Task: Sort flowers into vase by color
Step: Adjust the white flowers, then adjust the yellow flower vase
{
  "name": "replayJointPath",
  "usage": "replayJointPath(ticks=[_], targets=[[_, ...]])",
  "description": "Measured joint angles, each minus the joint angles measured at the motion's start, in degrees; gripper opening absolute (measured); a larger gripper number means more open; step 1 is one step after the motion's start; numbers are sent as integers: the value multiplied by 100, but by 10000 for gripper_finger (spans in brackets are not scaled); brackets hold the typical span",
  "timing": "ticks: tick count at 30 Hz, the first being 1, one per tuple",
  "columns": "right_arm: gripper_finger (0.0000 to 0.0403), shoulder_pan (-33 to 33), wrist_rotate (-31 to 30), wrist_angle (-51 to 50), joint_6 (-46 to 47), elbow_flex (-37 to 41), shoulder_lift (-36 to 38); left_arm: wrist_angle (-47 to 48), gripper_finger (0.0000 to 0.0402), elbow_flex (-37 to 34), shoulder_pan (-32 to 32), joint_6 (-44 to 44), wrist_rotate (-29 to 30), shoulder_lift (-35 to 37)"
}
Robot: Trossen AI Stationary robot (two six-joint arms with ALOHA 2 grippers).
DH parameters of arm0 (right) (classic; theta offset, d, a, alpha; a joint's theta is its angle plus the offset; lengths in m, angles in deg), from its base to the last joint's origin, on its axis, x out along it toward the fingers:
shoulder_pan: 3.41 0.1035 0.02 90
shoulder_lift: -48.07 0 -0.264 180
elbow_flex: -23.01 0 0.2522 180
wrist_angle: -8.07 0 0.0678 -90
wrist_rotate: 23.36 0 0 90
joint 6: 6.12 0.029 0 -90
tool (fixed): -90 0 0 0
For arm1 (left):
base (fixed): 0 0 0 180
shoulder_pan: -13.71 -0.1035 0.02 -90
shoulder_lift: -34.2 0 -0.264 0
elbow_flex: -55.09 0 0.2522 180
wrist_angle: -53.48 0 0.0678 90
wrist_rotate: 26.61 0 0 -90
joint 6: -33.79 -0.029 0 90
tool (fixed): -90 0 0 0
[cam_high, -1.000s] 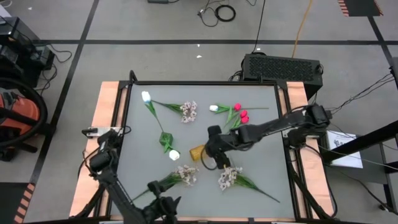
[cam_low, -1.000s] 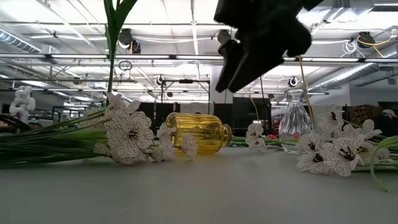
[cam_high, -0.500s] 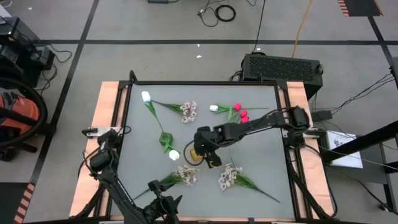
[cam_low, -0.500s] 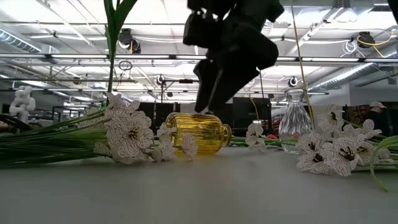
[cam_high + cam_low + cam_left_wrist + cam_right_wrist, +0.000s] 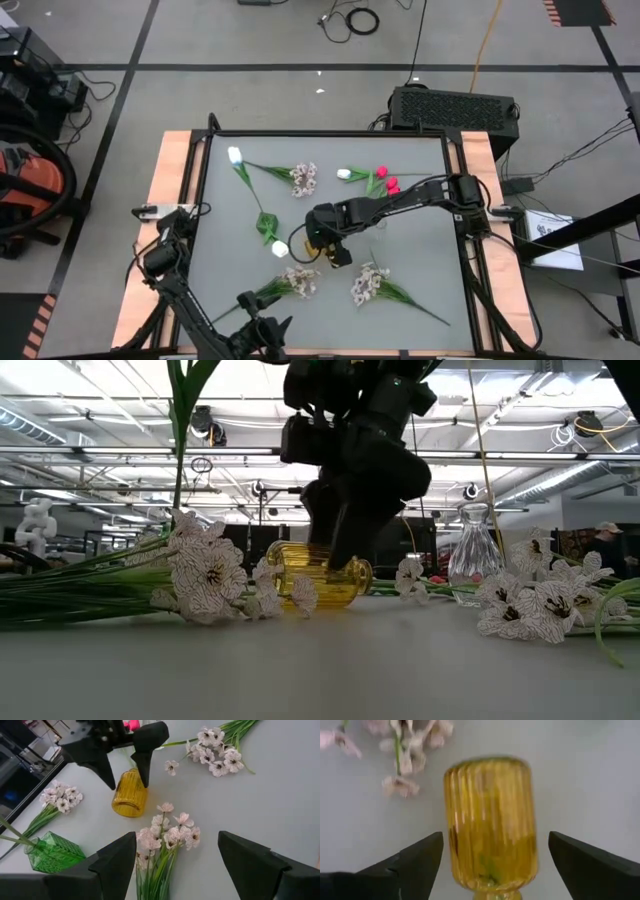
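Right hand (image 5: 335, 545) low over yellow vase (image 5: 318, 575) lying on desk (image 5: 320, 660); clear vase (image 5: 474, 555) beyond, blossoms (image 5: 205, 575) beside.

no readable text, labels, brands or numbers on anything in view

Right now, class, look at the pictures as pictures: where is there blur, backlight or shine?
Right wrist view: the yellow vase looks softly blurred, and so do the pale blossoms beyond it. Low view: the right tool is a black shape against bright ceiling lights, and the lying vase glows. Left wrist view: the green vase and the table are evenly lit.
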Motion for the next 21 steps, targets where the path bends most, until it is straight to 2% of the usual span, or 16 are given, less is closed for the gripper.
replayJointPath(ticks=[15,21], targets=[[349,11,-60,-30,-434,8,-258,-2,285,0,2,-2,15,0],[290,11,-71,-199,-437,8,-258,-2,285,0,2,-4,28,0]])
